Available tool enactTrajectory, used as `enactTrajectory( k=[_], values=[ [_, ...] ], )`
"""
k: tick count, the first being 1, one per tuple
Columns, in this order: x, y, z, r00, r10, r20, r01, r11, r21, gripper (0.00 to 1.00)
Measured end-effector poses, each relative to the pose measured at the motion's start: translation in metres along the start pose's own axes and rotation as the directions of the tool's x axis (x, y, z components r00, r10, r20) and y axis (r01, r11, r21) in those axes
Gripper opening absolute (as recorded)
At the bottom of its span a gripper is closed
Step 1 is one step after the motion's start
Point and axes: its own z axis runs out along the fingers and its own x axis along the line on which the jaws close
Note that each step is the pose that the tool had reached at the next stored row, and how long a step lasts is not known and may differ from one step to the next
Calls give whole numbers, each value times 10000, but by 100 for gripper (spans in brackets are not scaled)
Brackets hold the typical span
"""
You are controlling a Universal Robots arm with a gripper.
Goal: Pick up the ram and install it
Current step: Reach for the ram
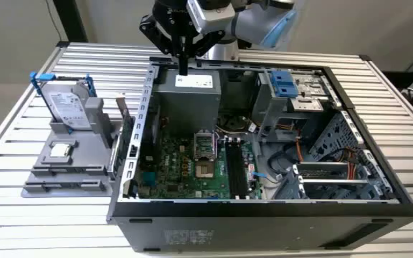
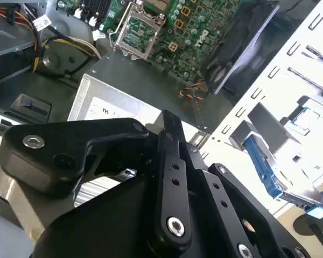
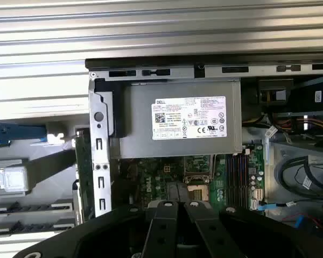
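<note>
My gripper (image 1: 183,70) hangs above the back edge of the open computer case (image 1: 149,107), over the grey power supply (image 1: 192,86). Its black fingers (image 3: 177,189) are pressed together with nothing between them; in the second wrist view their tip (image 2: 169,122) points at the power supply's label (image 2: 105,112). A thin dark expansion card stands edge-on in the grey rack, just outside the case wall on the exterior view's left. In the first wrist view the card (image 3: 84,166) looks green. The black memory slots (image 1: 235,172) lie on the motherboard.
The grey rack (image 1: 63,177) on the exterior view's left also holds a silver hard drive with blue rails (image 1: 69,107) and a small square chip (image 1: 62,150). Inside the case are the processor socket (image 1: 204,148), cables (image 1: 292,161) and a blue drive bay (image 1: 282,83). The table is slatted metal.
</note>
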Motion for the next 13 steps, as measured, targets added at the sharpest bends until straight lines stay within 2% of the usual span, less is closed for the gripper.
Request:
enactTrajectory(
  k=[13],
  values=[
    [9, 0, 0, 10000, 1, -2, -1, 10000, -1, 0]
  ],
)
